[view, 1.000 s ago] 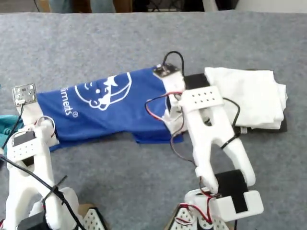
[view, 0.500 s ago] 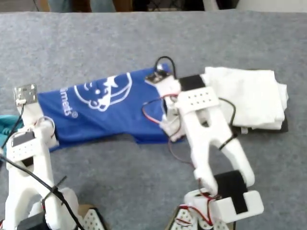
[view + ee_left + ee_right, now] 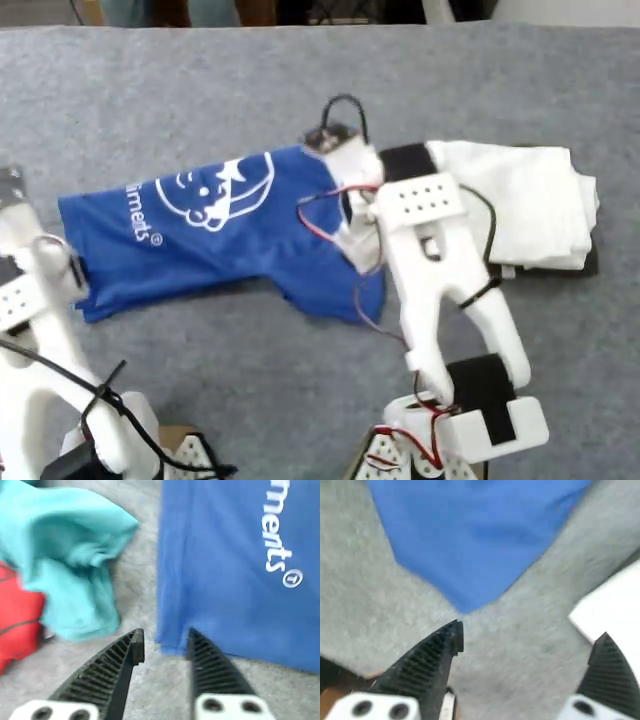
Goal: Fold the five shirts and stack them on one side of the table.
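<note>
The blue shirt (image 3: 220, 230) is seen spread flat, print upward, across the middle of the grey table cover (image 3: 300, 80) in the high view. Its length runs from 9 o'clock towards the centre, and a loose flap is turned out at its 5 o'clock corner. Just beside it at 3 o'clock a pile of folded white shirts (image 3: 520, 205) is stacked, with a black layer (image 3: 590, 262) showing under the pile's 4 o'clock edge; what that layer is cannot be told. A crumpled teal shirt (image 3: 65, 555) is shown in the left wrist view, lying near the blue shirt's short edge but apart from it. A red shirt (image 3: 15, 615) is pressed against the teal one on its far side. The left claw (image 3: 165, 640) is partly open and closing, its two ribbed fingers (image 3: 122, 662) parted above the blue shirt's corner, and no cloth is gripped. The left arm (image 3: 30, 300) stands at 8 o'clock of the shirt in the high view. The right claw (image 3: 530, 635) is spread wide and nothing is held in it. Bare table cover lies between its fingers, the blue shirt's edge is seen just past the tips, and white cloth sits beside one finger. The right arm (image 3: 440, 270) is stretched in from 5 o'clock, between the blue shirt and the white pile.
</note>
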`<state>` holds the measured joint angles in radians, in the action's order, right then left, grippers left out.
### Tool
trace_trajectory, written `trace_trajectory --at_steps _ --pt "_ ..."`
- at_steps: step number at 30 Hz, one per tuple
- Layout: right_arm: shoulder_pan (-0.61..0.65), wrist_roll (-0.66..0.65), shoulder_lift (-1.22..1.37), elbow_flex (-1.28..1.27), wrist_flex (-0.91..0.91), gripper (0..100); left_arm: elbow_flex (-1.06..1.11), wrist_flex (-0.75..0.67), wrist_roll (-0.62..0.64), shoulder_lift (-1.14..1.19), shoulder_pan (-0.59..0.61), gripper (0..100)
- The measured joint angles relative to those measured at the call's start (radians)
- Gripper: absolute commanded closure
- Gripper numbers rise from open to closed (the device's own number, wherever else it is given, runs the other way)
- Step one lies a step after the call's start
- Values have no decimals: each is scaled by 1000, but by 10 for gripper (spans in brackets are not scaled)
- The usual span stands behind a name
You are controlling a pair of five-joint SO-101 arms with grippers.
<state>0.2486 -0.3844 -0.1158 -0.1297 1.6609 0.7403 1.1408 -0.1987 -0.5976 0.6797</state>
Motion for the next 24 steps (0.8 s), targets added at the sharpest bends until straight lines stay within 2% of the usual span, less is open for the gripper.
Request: trace_trajectory --at_steps 3,5,6,9,15,19,22,24 --pt "0 0 31 130 -9 997 -144 86 3 0 -18 971" --pt "0 0 101 216 -49 918 -184 68 54 -2 -78 970" --pt "0 9 147 262 -69 916 -184 34 87 -2 -114 970" --pt "0 57 316 419 -100 983 -160 -132 186 2 -213 970" --pt "0 103 744 806 -170 984 51 -671 333 222 -276 971" --pt "-15 103 1086 1076 -296 984 34 -957 350 491 -273 971" --pt "-43 104 1323 1310 -333 984 -77 -1003 353 710 -247 971" --pt "-60 104 1442 1499 -339 984 -183 -948 354 824 -238 971"
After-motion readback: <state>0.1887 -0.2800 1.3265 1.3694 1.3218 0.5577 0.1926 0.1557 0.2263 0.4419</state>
